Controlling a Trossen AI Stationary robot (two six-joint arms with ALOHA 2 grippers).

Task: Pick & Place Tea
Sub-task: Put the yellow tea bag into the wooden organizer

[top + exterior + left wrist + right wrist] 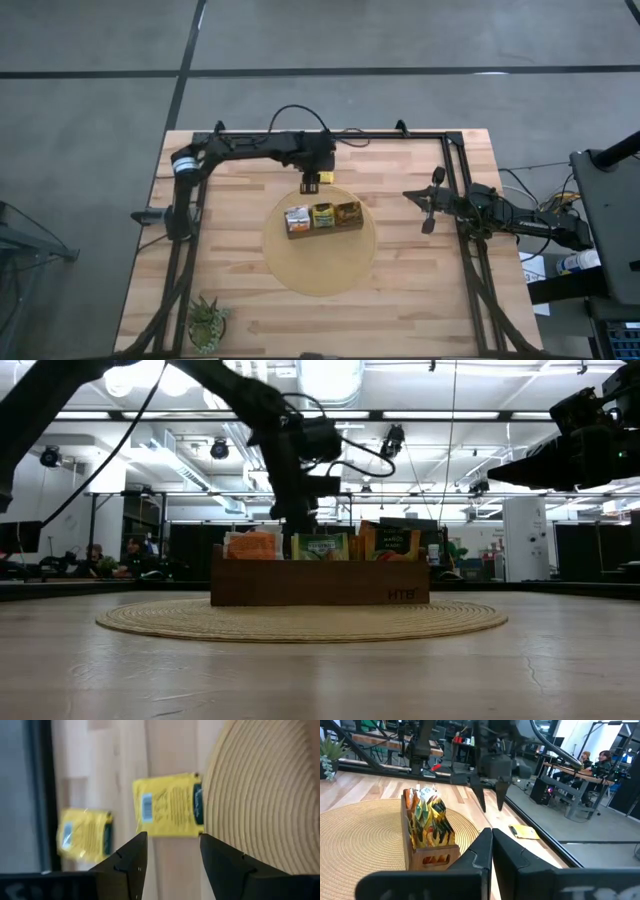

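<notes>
A yellow tea sachet [167, 805] lies flat on the wood, one edge against the round woven mat [265, 795]. A second yellow sachet [82, 835] lies flat nearer the table's far rail. My left gripper [172, 840] hangs open above the first sachet [326, 178], pointing steeply down and touching nothing. The long brown box [322, 217] stands on the mat [320, 270] with orange, yellow-green and dark sachets upright in its compartments [320, 547]. My right gripper [492, 832] waits shut at the table's right side [428, 205].
A small potted plant [207, 322] stands at the near left corner. A black frame rail [330, 135] runs along the far edge, close behind the loose sachets. Bare wood lies to the left and right of the mat.
</notes>
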